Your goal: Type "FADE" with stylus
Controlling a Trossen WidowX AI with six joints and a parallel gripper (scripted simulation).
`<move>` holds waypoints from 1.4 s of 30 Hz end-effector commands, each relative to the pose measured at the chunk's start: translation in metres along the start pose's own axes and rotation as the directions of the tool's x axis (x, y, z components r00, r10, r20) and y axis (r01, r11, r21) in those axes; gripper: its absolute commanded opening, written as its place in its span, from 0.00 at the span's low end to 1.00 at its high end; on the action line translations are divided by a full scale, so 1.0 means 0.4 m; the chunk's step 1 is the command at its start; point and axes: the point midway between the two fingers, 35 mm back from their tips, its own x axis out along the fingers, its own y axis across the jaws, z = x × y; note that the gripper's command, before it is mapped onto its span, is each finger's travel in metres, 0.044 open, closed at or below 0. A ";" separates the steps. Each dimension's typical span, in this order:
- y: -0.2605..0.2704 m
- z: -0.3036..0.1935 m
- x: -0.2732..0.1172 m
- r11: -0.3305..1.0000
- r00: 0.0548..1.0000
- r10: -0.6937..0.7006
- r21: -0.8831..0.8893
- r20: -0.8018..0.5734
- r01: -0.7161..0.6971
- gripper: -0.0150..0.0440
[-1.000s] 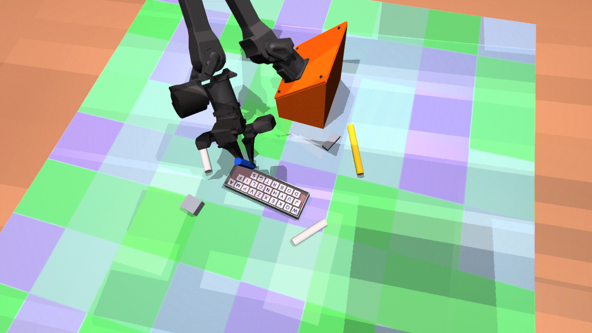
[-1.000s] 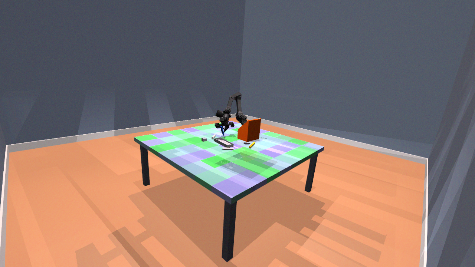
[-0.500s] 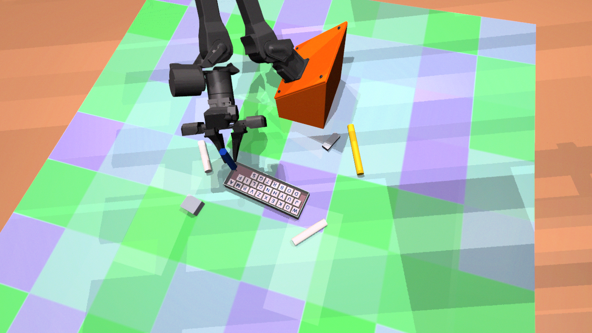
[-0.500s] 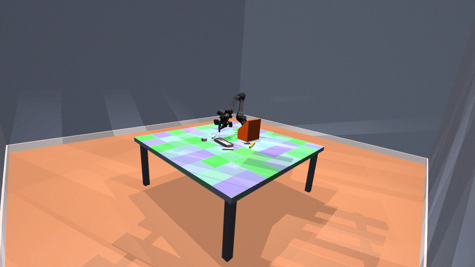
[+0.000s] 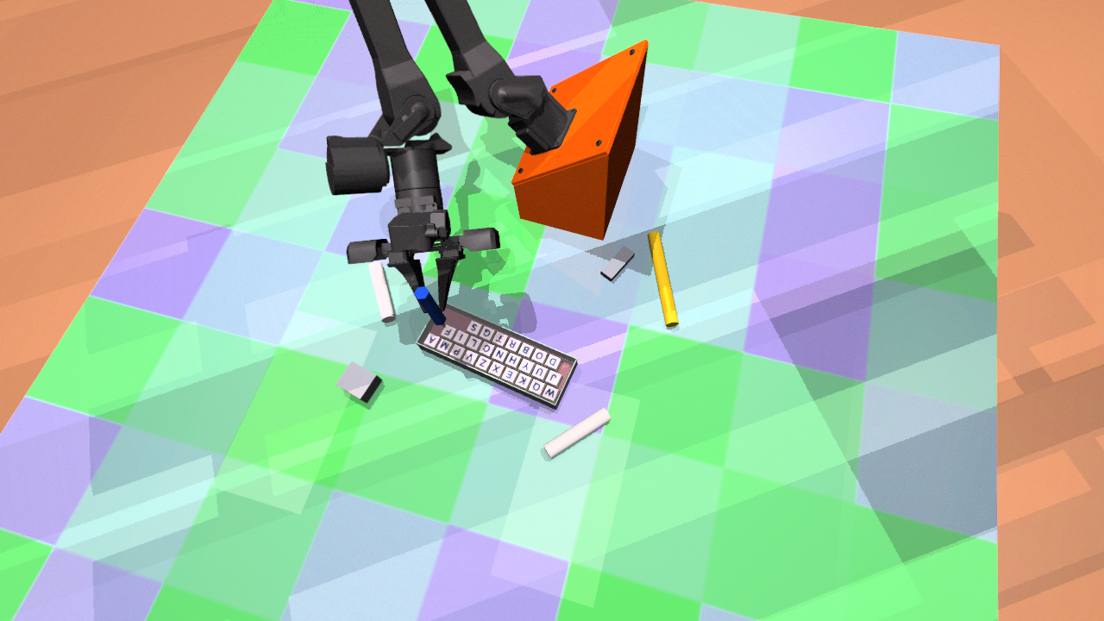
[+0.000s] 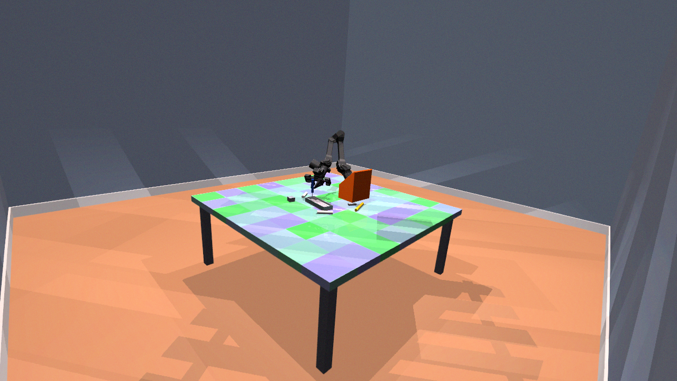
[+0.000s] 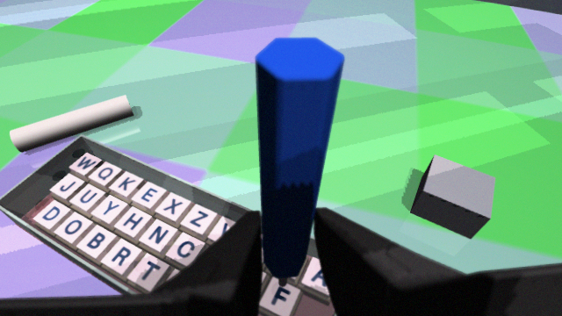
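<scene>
Across the checkered table top [image 5: 663, 494] [image 6: 331, 227], the top view shows the black metal gripper [image 5: 434, 297] [image 6: 315, 186] [image 7: 287, 221] over one end of the dark-framed rectangular keyboard [image 5: 498, 356] [image 6: 318, 203] [image 7: 132, 219], beside the key marked F [image 5: 447, 330] [image 7: 279, 298]. A yellow cylindrical rod [image 5: 662, 279] [image 6: 359, 206] lies well apart, near the orange wedge-shaped base [image 5: 561, 202] [image 6: 362, 186]. From the exterior, the blue hexagonal stylus [image 5: 429, 305] [image 6: 312, 185] [image 7: 294, 154] stands nearly upright. Up close at the wrist, the jaws are clenched around the stylus, its tip at the F key's edge; contact is unclear.
</scene>
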 end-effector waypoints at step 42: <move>0.007 -0.052 0.031 1.000 1.000 0.003 -0.006 0.005 -0.003 0.39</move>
